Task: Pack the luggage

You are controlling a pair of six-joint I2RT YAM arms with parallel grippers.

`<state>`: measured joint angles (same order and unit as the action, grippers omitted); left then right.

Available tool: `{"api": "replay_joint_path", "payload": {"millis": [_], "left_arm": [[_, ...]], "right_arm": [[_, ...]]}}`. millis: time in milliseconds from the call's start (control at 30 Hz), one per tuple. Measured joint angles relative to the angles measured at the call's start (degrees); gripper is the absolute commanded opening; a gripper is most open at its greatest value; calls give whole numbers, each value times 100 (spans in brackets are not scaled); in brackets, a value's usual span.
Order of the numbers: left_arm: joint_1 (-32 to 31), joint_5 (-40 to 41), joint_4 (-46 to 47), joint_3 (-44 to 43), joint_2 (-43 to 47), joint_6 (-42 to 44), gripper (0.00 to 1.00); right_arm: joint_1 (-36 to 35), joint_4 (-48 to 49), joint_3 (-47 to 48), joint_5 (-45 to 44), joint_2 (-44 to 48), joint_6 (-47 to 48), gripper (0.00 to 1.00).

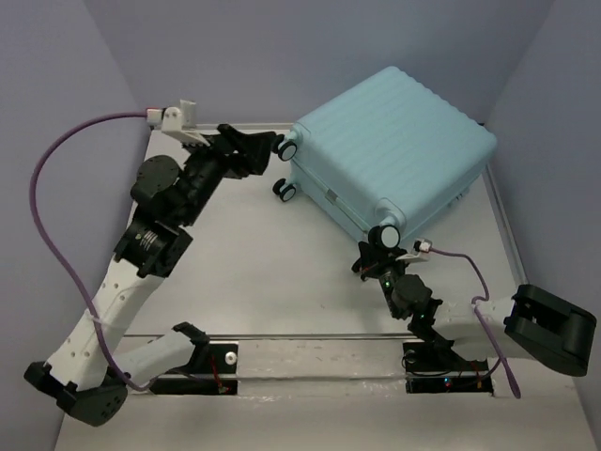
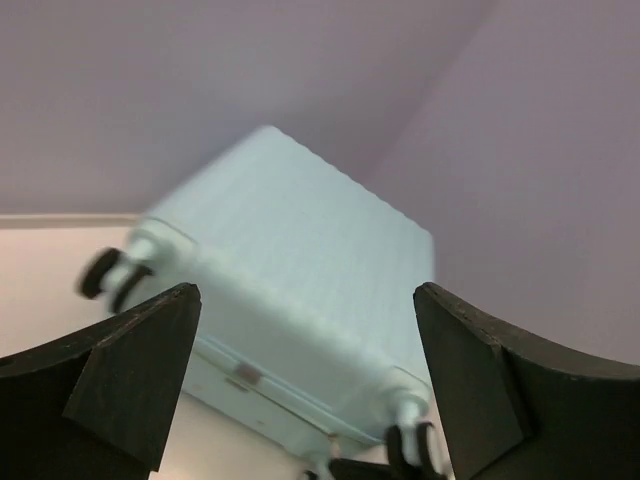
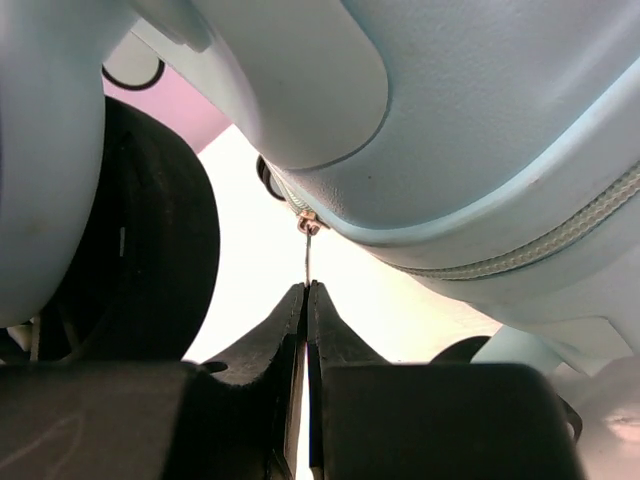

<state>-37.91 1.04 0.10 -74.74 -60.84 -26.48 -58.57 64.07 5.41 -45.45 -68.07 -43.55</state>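
White tabletop [image 1: 263, 282]: luggage [image 1: 394, 150] lies far right, rigid, slick, judged too bulky to lift; right tool [image 3: 306, 300] clenched on its zip pull [image 3: 307, 255], the best hold; left tool [image 2: 305, 300] released nearby.

Soft even light, faint shadows, luggage [image 2: 300, 280] blurred in left wrist view, right wrist view backlit

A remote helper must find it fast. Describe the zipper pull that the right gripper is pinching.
Find the pale blue luggage at the far right of the table, then its near corner, where the right gripper meets it. The zipper pull sticks out from the zip seam there, pinched between the shut black fingertips. Beside the fat black wheel, it alone is a thin metal sliver.
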Motion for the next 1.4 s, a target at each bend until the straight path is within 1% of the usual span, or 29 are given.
{"api": "replay_joint_path", "payload": {"millis": [33, 67, 133, 167, 233, 300, 333, 400, 500, 667, 833, 967, 1100, 1167, 1200, 1233, 1267, 1300, 1333, 1367, 1400], "left_arm": [[407, 24, -61, 111, 267, 120, 99], [684, 15, -111, 212, 426, 223, 99], [1185, -66, -216, 466, 503, 520, 99], [1322, -101, -256, 538, 431, 616, 99], [1679, -267, -295, 754, 37, 861, 99], [1934, -640, -219, 896, -461, 1123, 99], [2022, -835, -205, 953, -848, 1274, 99], [2050, -1217, -216, 946, -1460, 1552, 99], [2048, -1565, -319, 813, -2015, 1910, 99], [2037, -2037, -426, -205, -2699, 2588, 99], [2035, -2138, -455, -1259, -3338, 3108, 99], [2035, -2149, -619, -1853, -3991, 3346, 99], [2037, -2175, -828, -2133, -4616, 3499, 99], [2096, -2186, -977, -2192, -4754, 3552, 96], [2138, -2188, -1051, -2240, -4804, 3563, 87], [2142, -2229, -1110, -2295, -4852, 3574, 72], [2142, -2240, -1150, -2332, -4874, 3598, 50], [2142, -2291, -1211, -2396, -4896, 3595, 20], [2129, -2396, -1263, -2455, -4931, 3646, 11], [2109, -2382, -1311, -2511, -4962, 3668, 6], [2111, -2422, -1311, -2538, -4979, 3670, 6]], "right_arm": [[2, -168, 0, 37, 122, 2, 7], [2, -289, 0, 72, 223, 4, 7], [2, -466, 0, 140, 354, 4, 7], [2, -533, 0, 192, 398, 2, 7], [2, -584, 0, 264, 433, 4, 7], [2, -627, 0, 334, 457, 9, 7], [2, -682, 0, 385, 490, 7, 7], [2, -776, 2, 466, 553, 7, 7], [2, -872, 11, 564, 610, 20, 7], [0, -1005, 83, 726, 623, 98, 7], [0, -1062, 186, 841, 553, 153, 7], [0, -1047, 271, 890, 435, 170, 7], [0, -1045, 282, 918, 422, 173, 7], [2, -1047, 282, 920, 422, 173, 7], [2, -1043, 284, 925, 422, 175, 7], [0, -1045, 284, 929, 422, 175, 7], [2, -1047, 289, 929, 420, 175, 7], [0, -1045, 293, 933, 415, 175, 7], [0, -1045, 304, 942, 413, 177, 7], [2, -1045, 319, 938, 393, 177, 7], [2, -1045, 321, 938, 387, 177, 7]]}}
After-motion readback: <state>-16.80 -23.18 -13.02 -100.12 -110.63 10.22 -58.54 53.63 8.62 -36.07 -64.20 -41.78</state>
